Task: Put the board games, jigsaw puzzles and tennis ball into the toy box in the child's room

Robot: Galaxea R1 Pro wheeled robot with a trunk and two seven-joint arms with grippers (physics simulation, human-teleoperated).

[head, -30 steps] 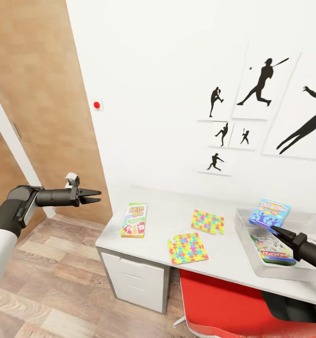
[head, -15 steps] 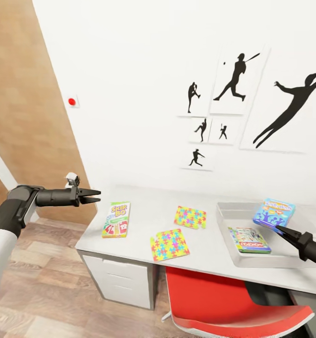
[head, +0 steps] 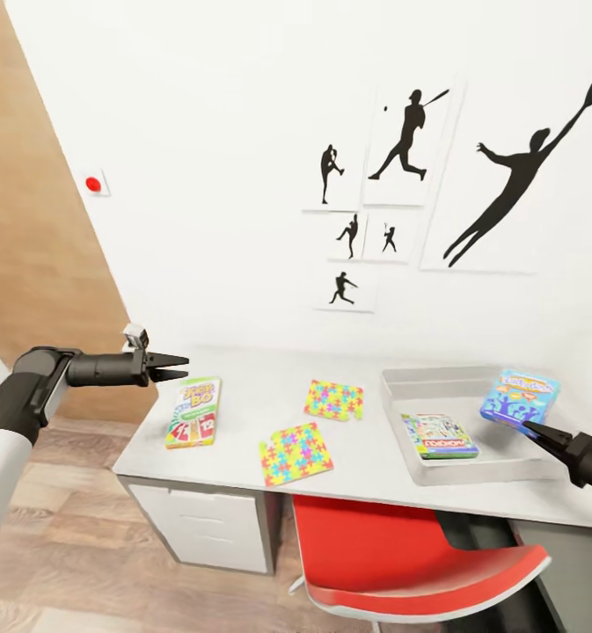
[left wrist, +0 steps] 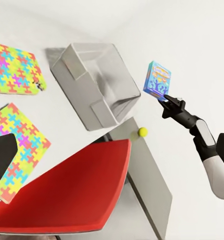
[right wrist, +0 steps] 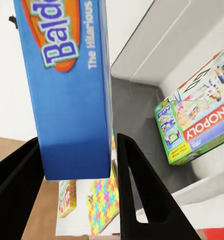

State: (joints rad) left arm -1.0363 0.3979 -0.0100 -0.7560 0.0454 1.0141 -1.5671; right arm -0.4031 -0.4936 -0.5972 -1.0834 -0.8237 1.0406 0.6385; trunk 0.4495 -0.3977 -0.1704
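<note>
**Blue game box held above the grey bin**

Blue cardboard, printed with orange and white lettering, sits clamped between the two black fingers of the right gripper [head: 530,428]: the small blue board game box [head: 519,396] is held on edge, tilted, over the far right corner of the pale grey open plastic toy box [head: 399,380]. Seen from the right wrist, the blue box [right wrist: 67,85] fills the gap between the fingers [right wrist: 141,200], with the bin floor beneath it.

Flat on that floor lies the white-and-green Monopoly game box with its red band [head: 439,435], apart from the held box.

On the long light-grey desk top [head: 243,422], left of the bin, lie two thin squares of bright jigsaw pattern, one farther back [head: 333,400] and one at the front edge [head: 295,454]. Further left rests the yellow-green-red game box [head: 193,411].

Just off the desk's left end hangs the left gripper [head: 179,367], its fingers wide open and holding nothing, near the yellow-green-red box yet not touching it.

From the left wrist, a small yellow-green tennis ball [left wrist: 142,132] shows on the desk past the bin, above a red moulded chair [head: 401,554].
</note>
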